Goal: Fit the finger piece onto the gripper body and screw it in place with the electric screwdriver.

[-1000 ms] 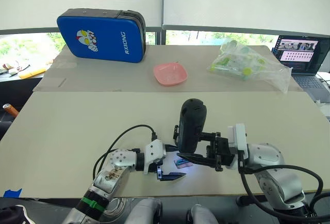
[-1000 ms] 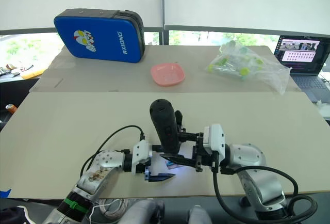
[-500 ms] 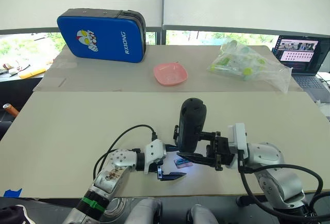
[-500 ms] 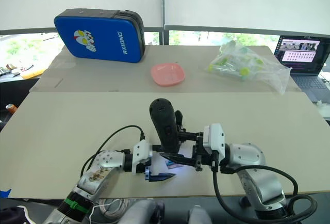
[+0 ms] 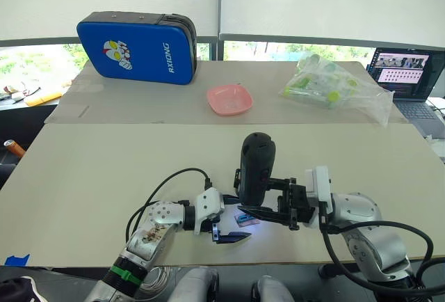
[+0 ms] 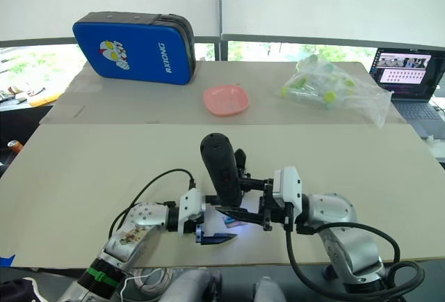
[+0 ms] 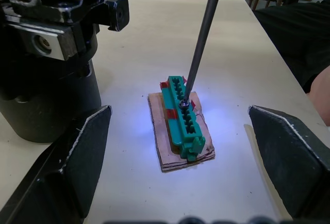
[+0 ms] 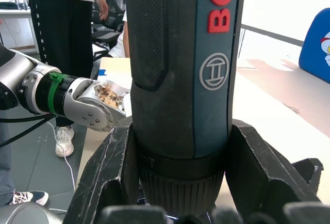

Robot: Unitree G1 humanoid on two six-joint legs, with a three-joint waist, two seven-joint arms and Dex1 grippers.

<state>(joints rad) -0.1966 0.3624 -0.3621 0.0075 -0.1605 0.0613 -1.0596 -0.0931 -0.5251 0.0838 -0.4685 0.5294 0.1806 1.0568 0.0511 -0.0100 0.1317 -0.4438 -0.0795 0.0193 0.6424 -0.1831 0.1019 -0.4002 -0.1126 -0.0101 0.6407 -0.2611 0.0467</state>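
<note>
Screwdriver, electric [image 5: 256, 170]: upright near table's [image 5: 104, 170] front edge, clamped in my right gripper [image 8: 178, 182]; bit on green block [image 7: 181, 115]; I judge it rigid, top-heavy, grip low; left gripper [image 7: 180, 172] wide.

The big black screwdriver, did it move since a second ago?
Barely. The electric screwdriver tipped very slightly toward the robot's left, still clamped in the right pincer. Its bit stays on the green-and-brown block. The left pincer stays open beside it, holding nothing.

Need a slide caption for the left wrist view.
Thin metal screwdriver bit touching a green slotted block on brown card, between open black fingers.
</note>
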